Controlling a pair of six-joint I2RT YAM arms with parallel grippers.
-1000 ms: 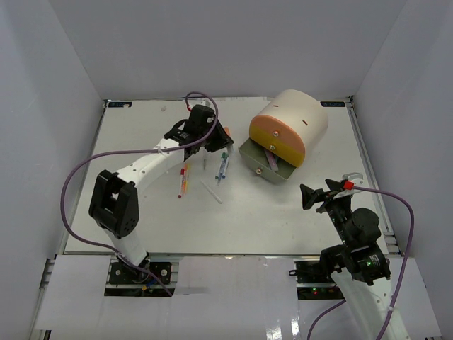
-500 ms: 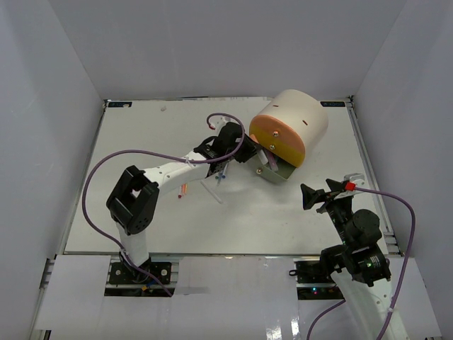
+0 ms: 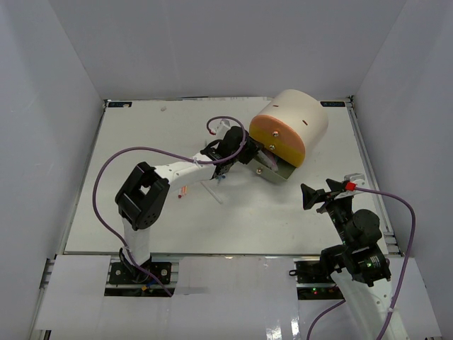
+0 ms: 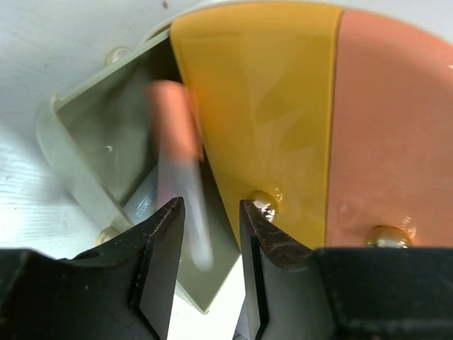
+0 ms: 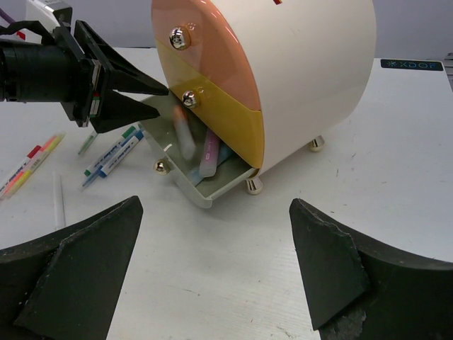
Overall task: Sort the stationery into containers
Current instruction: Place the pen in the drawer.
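Left tool [image 3: 249,154] over white table [image 3: 141,120]; plain white walls [image 3: 212,42] around.

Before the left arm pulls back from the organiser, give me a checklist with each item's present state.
1. Grey drawer pulled open: ok.
2. Left gripper at the drawer mouth, jaws apart: ok.
3. Pen free of the fingers: cannot tell; it is blurred and seems to be dropping in.
4. Yellow drawer and orange-pink drawer shut: ok.
5. Right gripper open, empty, apart from the organiser: ok.
6. All stationery put away: not ok; markers lie on the table beside the drawer.
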